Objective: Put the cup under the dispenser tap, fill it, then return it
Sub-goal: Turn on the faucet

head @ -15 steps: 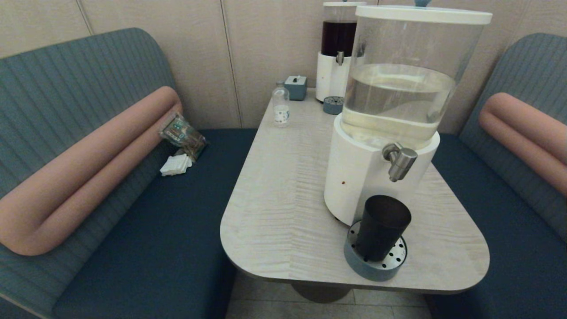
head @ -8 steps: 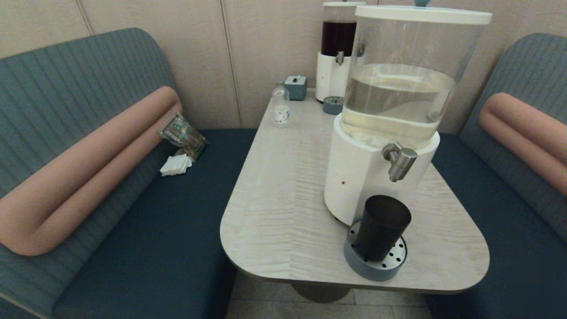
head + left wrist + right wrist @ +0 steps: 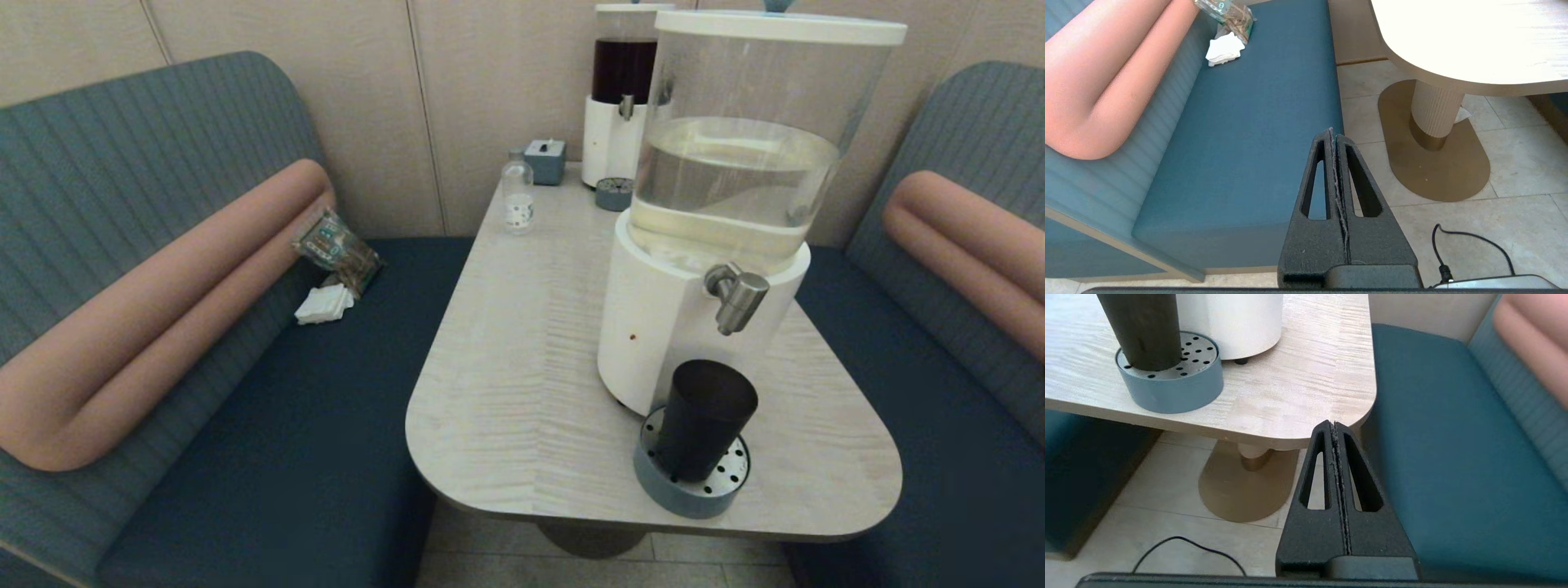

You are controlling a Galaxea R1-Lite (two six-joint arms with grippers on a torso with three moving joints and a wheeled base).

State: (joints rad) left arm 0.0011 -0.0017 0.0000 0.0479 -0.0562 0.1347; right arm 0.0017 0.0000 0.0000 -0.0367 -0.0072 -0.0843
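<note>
You are looking down at a pale wood worktop [image 3: 522,359] set between two blue bench seats. The cup [image 3: 704,418] stands upright on a round grey drip tray [image 3: 691,492] with a perforated metal top, near the worktop's front edge. The tray touches the foot of the big dispenser [image 3: 718,212], whose clear tank is about half full of clear liquid. The tap [image 3: 737,297] sticks out from the white base, above the cup and a little toward its right rim.

Neither arm appears in the head view. Your left end effector [image 3: 1334,139] is down beside the worktop, over the left bench seat's edge and the tiled floor, with its fingers pressed together and holding nothing. Your right end effector [image 3: 1333,425] is low, just off the worktop's front right corner, also closed and empty, well apart from the cup.

Farther back on the worktop stand a small bottle [image 3: 518,193], a small blue box [image 3: 545,160], and a second dispenser [image 3: 622,90] with dark liquid. A snack packet [image 3: 336,247] and white napkins [image 3: 325,304] lie on the left bench.
</note>
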